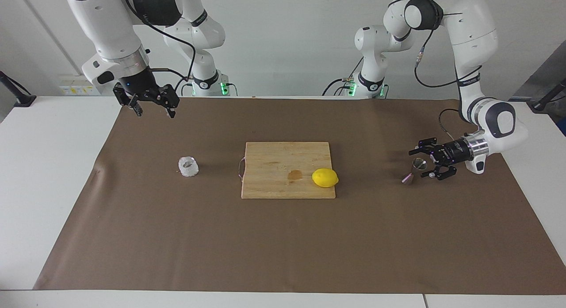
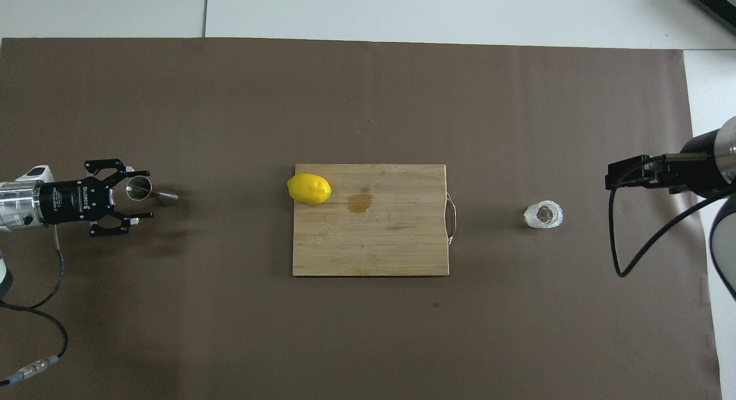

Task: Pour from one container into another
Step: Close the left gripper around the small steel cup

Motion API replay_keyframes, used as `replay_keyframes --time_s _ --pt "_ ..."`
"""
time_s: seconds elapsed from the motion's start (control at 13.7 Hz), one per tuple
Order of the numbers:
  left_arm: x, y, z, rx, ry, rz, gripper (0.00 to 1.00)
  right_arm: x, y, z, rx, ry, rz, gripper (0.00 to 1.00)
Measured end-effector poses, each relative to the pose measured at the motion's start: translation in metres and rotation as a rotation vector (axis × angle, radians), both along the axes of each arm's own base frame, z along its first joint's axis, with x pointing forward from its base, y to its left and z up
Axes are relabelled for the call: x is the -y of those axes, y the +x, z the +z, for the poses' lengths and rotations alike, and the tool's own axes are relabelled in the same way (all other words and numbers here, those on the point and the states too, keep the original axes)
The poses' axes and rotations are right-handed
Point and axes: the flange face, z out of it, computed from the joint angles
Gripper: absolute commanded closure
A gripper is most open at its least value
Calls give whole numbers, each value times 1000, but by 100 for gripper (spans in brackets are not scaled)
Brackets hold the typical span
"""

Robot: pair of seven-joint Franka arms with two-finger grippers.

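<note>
The clear textured glass cup (image 1: 188, 166) stands on the brown mat toward the right arm's end of the table; it also shows in the overhead view (image 2: 543, 214). The shiny metal jigger (image 1: 414, 171) stands on the mat toward the left arm's end and shows from above too (image 2: 150, 192). My left gripper (image 1: 421, 163) lies level, low over the mat and open, a finger on each side of the jigger's upper cone (image 2: 148, 194). I cannot tell if it touches. My right gripper (image 1: 154, 111) is open and empty, raised over the right arm's end of the mat.
A wooden cutting board (image 1: 283, 164) with a metal handle lies in the middle of the mat, with a yellow lemon (image 1: 325, 177) on its corner toward the left arm and a wet stain beside it. The brown mat (image 1: 283, 246) covers most of the white table.
</note>
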Motion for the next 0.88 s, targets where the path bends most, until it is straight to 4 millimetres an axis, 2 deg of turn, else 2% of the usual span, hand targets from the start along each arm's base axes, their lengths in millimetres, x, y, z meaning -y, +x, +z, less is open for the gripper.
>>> replay_keyframes --time_s 0.73,0.88 --pt "-2 0 0 2 -1 6 15 0 0 0 -1 0 0 0" --pt "-2 0 0 2 0 7 22 0 0 0 -1 0 0 0"
